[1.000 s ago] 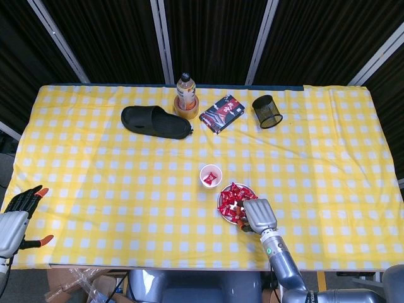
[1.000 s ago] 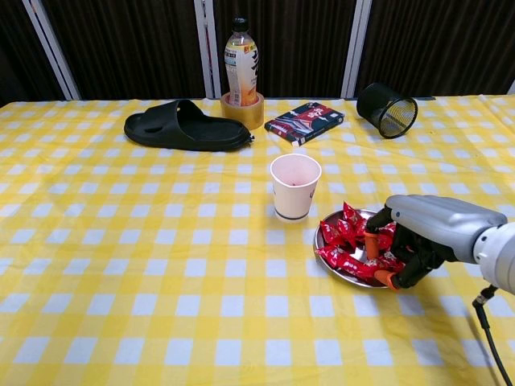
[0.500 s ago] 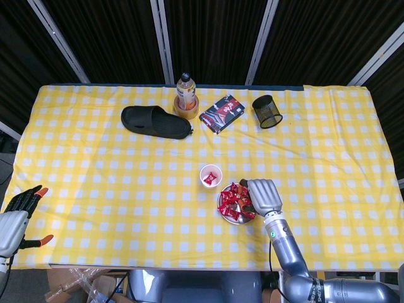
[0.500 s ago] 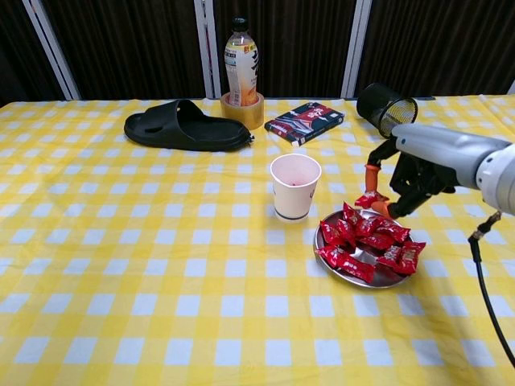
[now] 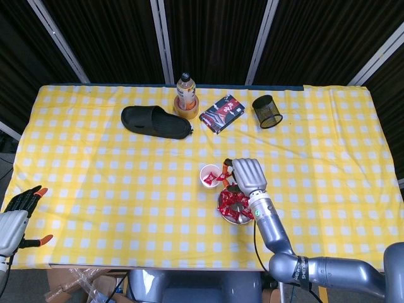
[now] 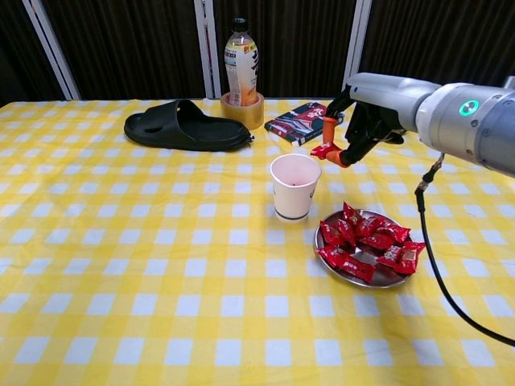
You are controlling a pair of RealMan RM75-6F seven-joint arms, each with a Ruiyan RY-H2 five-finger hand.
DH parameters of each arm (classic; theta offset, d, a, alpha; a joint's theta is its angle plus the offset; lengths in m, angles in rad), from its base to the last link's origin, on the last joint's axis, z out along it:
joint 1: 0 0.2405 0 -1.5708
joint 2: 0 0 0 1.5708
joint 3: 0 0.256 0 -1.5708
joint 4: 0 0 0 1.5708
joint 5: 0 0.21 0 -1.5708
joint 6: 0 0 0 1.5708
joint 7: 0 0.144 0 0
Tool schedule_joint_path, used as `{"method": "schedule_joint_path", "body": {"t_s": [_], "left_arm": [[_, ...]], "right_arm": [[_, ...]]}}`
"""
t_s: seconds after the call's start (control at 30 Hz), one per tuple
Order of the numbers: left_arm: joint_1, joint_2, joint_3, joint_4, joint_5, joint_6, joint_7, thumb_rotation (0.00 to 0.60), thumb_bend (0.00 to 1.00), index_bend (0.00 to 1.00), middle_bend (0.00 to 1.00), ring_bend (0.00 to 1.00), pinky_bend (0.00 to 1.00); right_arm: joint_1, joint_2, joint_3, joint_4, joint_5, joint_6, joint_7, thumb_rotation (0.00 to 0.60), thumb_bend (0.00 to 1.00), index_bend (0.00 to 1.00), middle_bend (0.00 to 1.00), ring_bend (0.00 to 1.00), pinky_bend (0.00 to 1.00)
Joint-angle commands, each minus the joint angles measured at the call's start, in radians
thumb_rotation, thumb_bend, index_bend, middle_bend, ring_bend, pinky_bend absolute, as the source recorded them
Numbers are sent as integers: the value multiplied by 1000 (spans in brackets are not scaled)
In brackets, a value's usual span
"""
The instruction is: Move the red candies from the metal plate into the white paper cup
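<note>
Yellow-checked tabletop [image 6: 121, 265], dark curtains behind. Right hand [image 6: 364, 114] has lifted off the metal plate [image 6: 378, 277] and swung up and across in the last second; it now hangs just beside and above the rim of the white paper cup [image 6: 294, 186], on the plate side. Fingers curled, pinching one red candy [image 6: 324, 150] at the tips; chest view shows it clearly, head view less so. Candy is near the cup mouth but not yet over it, as far as I can judge.

Remaining red candies [image 6: 360, 240] sit piled on the plate, below and in front of the hand. Cup already has something red inside [image 5: 209, 179].

So: pick done, transfer nearly done. Next step is a small shift over the opening, then release. Risk: dropping early means the candy clips the rim or lands outside.

Left hand [image 5: 17, 211] parked well away at the tabletop's edge, fingers spread, holding nothing.
</note>
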Motion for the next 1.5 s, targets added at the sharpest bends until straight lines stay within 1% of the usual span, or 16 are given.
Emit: {"method": "schedule_joint_path", "body": {"t_s": [0.03, 0.23, 0.47, 0.63, 0.87, 0.97, 1.1, 1.23, 1.33, 1.5], "left_arm": [[-2, 3, 1, -3, -5, -8, -2, 600, 37, 0, 0, 0, 0], [-5, 7, 0, -8, -11, -15, -3, 600, 38, 0, 0, 0, 0], [-6, 9, -1, -8, -11, -15, -8, 600, 37, 0, 0, 0, 0], [-5, 8, -1, -9, -11, -13, -8, 600, 37, 0, 0, 0, 0], [-4, 8, 0, -11, -9, -10, -6, 600, 37, 0, 0, 0, 0], [-3, 6, -1, -10, -7, -7, -3, 600, 38, 0, 0, 0, 0], [1, 4, -1, -8, 0, 5, -2, 600, 37, 0, 0, 0, 0], [4, 3, 1, -5, 13, 14, -8, 600, 38, 0, 0, 0, 0], [7, 5, 4, -5, 22, 20, -15, 600, 38, 0, 0, 0, 0], [9, 5, 7, -3, 32, 25, -19, 600, 37, 0, 0, 0, 0]], "right_arm": [[24, -23, 2, 27, 18, -13, -2, 600, 470, 580, 929, 915, 871], [52, -63, -16, 82, 36, -23, 0, 600, 470, 575, 929, 915, 871], [61, -89, -37, 109, 19, -7, 9, 600, 444, 394, 929, 915, 864], [54, -75, -45, 87, 8, 13, 13, 600, 442, 386, 930, 915, 864], [12, -14, -78, -6, -19, 66, 14, 600, 442, 386, 929, 915, 864], [-10, 13, -105, -49, -33, 93, 5, 600, 442, 386, 929, 915, 864], [-41, 42, -155, -97, -50, 129, -18, 600, 442, 386, 929, 916, 863], [-67, 61, -206, -134, -39, 147, -47, 600, 441, 386, 929, 915, 864], [-85, 65, -243, -146, -40, 156, -62, 600, 432, 386, 929, 915, 863], [-106, 67, -301, -143, -47, 159, -94, 600, 396, 342, 930, 899, 845]]}}
